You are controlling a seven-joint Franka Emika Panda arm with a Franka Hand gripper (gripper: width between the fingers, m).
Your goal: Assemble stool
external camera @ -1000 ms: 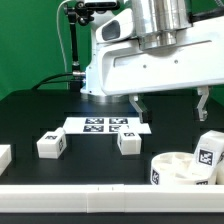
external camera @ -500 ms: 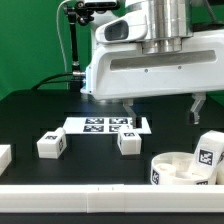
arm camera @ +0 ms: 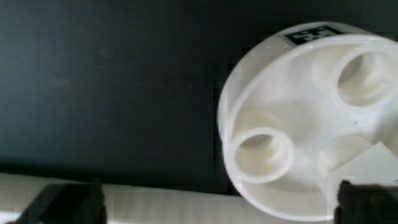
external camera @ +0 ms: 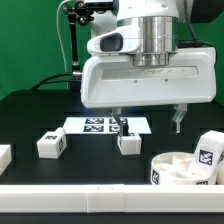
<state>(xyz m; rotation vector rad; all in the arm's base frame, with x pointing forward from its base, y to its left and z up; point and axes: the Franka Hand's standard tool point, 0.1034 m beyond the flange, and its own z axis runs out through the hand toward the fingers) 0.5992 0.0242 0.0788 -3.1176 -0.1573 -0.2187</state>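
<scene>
The stool seat point(external camera: 172, 180) sits in the lower right of the exterior frame, hollow side facing up. It's round, so no real long axis. The gripper point(external camera: 149, 120) hangs up and left of it, jaws spread wide, holding nothing.

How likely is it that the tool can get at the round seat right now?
Probably yes: the tool hangs open, and the seat lies close by with only a leg over its right side. That leg could crowd one finger.
</scene>
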